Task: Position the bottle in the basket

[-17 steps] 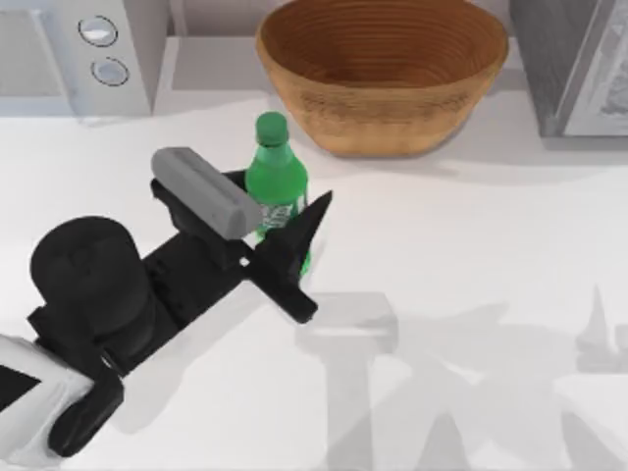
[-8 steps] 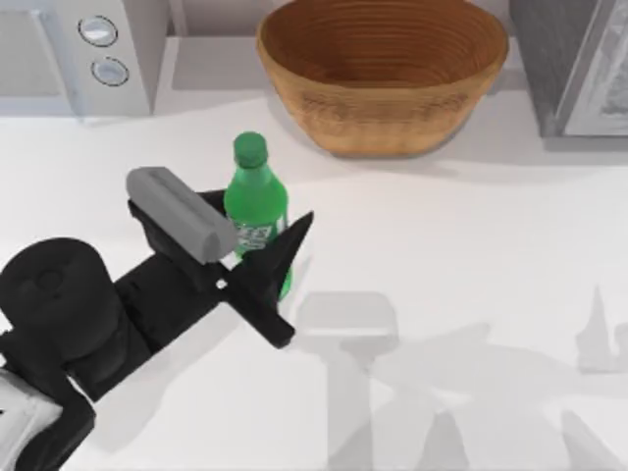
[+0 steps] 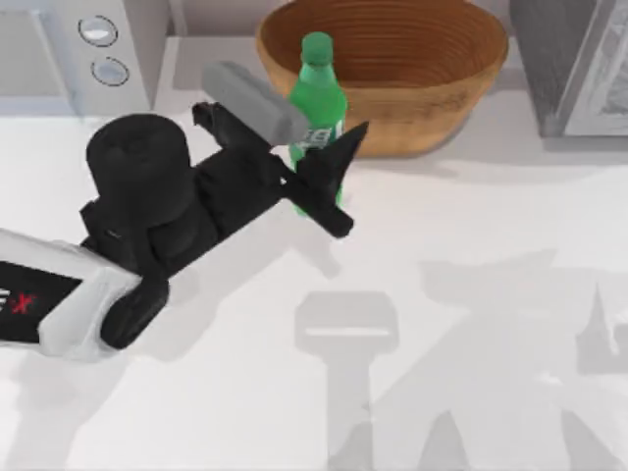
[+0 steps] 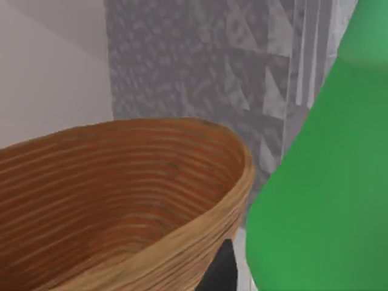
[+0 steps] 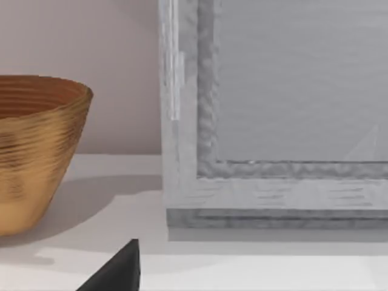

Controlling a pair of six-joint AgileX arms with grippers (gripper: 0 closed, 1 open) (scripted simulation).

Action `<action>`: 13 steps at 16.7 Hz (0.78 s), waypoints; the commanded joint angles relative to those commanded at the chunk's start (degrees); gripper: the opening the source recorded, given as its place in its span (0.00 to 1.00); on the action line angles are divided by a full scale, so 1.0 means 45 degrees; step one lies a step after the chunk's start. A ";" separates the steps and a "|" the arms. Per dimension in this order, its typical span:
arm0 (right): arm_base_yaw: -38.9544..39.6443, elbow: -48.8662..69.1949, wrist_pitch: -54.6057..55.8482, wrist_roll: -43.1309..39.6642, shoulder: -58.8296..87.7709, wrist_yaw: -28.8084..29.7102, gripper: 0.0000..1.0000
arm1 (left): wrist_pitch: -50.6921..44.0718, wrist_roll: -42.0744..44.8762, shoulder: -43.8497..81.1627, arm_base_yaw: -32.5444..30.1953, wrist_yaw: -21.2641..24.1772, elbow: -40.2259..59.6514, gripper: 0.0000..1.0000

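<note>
Left gripper (image 3: 312, 147): I have its fingers closed on the bottle (image 3: 318, 98) around the label, one black finger on the 9 o'clock side, one black finger on the 3 o'clock side.
Bottle: upright in my grip, raised off the table, at the basket's 8 o'clock rim; cap over the edge of the bowl, base seemingly outside it.
Basket (image 3: 432, 113): at 12 o'clock on the table (image 3: 471, 324), nothing in it yet.
Right gripper: parked; a dark fingertip (image 5: 118, 270) shows in the right wrist view; I cannot tell its finger state.
Risk: if I carry on too low, the base may clip the wicker rim and tip or shove the basket.
Risk two: a release this near the edge could drop the bottle outside, or let it topple in.
Change: half a second ago the bottle sat lower, toward 7 o'clock, well short of the basket; since then I've lifted it to the rim.
</note>
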 joint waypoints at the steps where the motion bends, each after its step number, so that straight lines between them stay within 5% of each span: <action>1: 0.0000 0.0000 0.0000 0.0000 0.0000 0.0000 1.00 | -0.0636 0.0006 0.0449 0.0085 0.0106 0.1151 0.00; 8: 0.0000 0.0000 0.0000 0.0000 0.0000 0.0000 1.00 | -0.5579 0.0061 0.3200 0.0864 0.0790 0.9355 0.00; 13: 0.0000 0.0000 0.0000 0.0000 0.0000 0.0000 1.00 | -0.7931 0.0090 0.4107 0.1295 0.1060 1.2339 0.00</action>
